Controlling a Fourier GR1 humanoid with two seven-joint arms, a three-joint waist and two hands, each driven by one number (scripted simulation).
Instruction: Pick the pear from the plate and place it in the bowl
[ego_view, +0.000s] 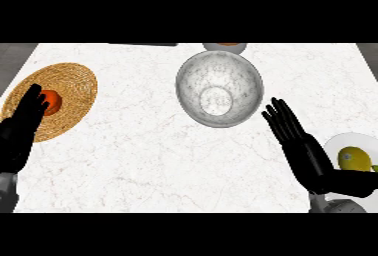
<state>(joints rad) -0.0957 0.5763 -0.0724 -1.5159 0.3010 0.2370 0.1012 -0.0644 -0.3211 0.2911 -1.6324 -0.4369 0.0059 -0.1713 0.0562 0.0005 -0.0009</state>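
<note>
Head view: a smooth yellow-green pear (354, 158) lies on a white plate (341, 142) at the right edge, well apart from the grey bowl (238, 75). The right hand (304, 152), fingers straight, holds nothing beside the plate. The left hand (21, 131), also unclenched, rests at the left edge.

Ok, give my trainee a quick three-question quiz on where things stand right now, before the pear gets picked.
1. True or false: the pear already lies in the bowl.
2. Fill in: the left hand and the right hand both have straight fingers and hold ____.
3. Which shows right beside the white plate? A) left hand B) right hand C) bowl

Key: 1 false, the pear is on the white plate; 2 nothing; 3 B.
</note>
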